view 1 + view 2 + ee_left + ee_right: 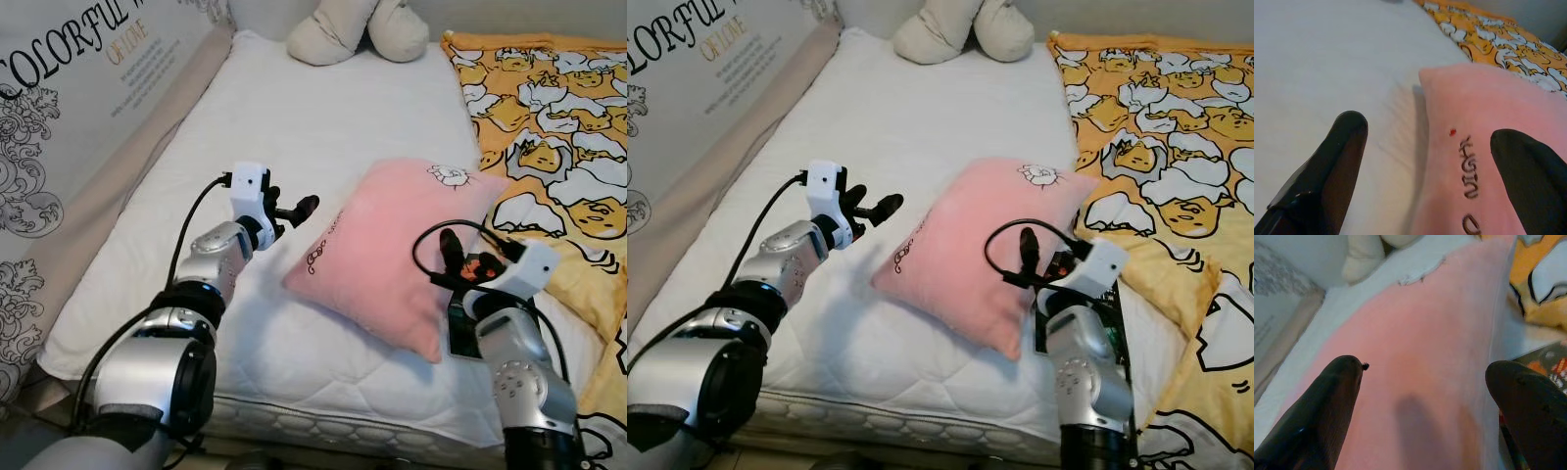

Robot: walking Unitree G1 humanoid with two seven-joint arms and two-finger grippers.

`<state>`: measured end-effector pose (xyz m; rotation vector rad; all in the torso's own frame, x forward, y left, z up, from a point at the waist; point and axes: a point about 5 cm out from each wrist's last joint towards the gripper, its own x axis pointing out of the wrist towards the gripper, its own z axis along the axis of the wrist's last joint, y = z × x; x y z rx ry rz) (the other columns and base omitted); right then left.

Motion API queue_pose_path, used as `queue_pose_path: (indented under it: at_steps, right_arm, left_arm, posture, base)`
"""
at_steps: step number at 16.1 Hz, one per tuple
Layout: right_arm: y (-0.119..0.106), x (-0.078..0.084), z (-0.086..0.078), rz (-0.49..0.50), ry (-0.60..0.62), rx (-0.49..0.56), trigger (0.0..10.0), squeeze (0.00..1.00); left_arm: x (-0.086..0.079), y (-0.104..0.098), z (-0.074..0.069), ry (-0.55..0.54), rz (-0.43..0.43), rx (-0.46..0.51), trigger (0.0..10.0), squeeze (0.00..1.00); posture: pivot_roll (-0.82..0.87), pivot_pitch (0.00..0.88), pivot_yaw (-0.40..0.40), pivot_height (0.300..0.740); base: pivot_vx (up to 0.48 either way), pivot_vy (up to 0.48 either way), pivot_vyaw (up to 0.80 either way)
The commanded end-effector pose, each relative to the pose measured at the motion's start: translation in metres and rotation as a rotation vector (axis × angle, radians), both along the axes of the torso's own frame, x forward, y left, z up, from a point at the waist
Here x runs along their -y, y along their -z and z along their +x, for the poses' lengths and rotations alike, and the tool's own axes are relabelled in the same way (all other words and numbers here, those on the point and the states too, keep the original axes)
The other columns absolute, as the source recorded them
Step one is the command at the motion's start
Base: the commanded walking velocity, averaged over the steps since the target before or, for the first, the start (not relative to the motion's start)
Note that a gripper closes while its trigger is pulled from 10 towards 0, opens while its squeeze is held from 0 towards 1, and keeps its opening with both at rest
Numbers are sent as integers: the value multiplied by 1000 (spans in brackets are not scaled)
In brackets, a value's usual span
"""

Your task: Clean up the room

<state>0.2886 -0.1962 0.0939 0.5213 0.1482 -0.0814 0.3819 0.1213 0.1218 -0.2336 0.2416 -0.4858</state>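
**Both grippers at the pink pillow on the bed**

You are looking down at a white mattress (323,127) with a pink pillow (392,250) lying flat near its front edge. The pillow carries dark embroidered lettering along its left side and a small white cartoon patch near its far corner. To the pillow's right lies a yellow patterned blanket (549,108), which the pillow's far right corner touches. At the head of the bed sits a cream plush toy (358,29). Along the left side runs a wall panel (69,108) printed with black lettering and scrollwork.

Your left gripper (296,209) is stretched over the mattress just beside the pillow's left edge; in the left wrist view its fingers (1327,166) are spread wide, one over the sheet and one over the lettered side of the pillow. Your right gripper (1425,406) sits at the pillow's near right corner, fingers also parted and straddling the pink fabric, gripping nothing. Beside that gripper, a dark printed flat object (462,328) lies on the mattress, partly hidden.
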Motion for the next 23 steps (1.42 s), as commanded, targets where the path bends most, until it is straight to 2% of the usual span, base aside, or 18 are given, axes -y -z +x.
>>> queue_pose_path:
  at_steps: [1,2,3,6,7,11,13,14,16,17,23]
  right_arm:
    - [3,-1,4,19,-12,-40,10000,1000]
    - [4,-1,5,8,-15,-69,10000,1000]
    - [3,-3,6,25,-30,-69,10000,0]
    - [8,-15,11,35,-91,-101,10000,0]
    - [18,-26,16,41,-131,-127,10000,0]
    - [38,-56,22,69,-207,-160,10000,0]
    - [49,-65,24,70,-229,-187,10000,0]
    - [54,-72,24,72,-248,-208,10000,0]
    - [51,-80,26,90,-267,-195,10000,0]
    - [48,-80,28,97,-266,-178,10000,0]
    - [46,-77,28,100,-262,-166,10000,0]
  left_arm:
    - [6,2,0,22,-14,-40,10000,1000]
    - [9,5,-1,29,-11,-64,10000,1000]
    - [10,8,-2,23,-15,-77,10000,1000]
    - [20,17,-6,22,-16,-122,10000,1000]
    - [27,19,-8,25,-31,-142,10000,0]
    - [53,28,-16,92,-9,-176,10000,0]
    - [65,38,-24,132,33,-201,10000,0]
    - [69,50,-33,154,106,-227,10000,0]
    - [65,69,-43,149,210,-272,10000,0]
    - [59,76,-46,119,232,-296,10000,0]
    - [57,79,-48,108,229,-311,10000,0]
  posture:
    - [-101,0,34,740]
    - [-103,0,33,740]
    - [-107,11,30,740]
    - [-129,57,32,740]
    - [-137,77,38,740]
    - [-156,134,46,740]
    - [-166,163,47,740]
    - [-167,175,46,740]
    - [-167,192,45,740]
    - [-171,195,45,740]
    - [-171,199,44,740]
  base:
    - [0,0,0]
    - [0,0,0]
    - [0,0,0]
    - [0,0,0]
    - [0,0,0]
    - [0,0,0]
    - [0,0,0]
    - [0,0,0]
    - [0,0,0]
    - [0,0,0]
    - [0,0,0]
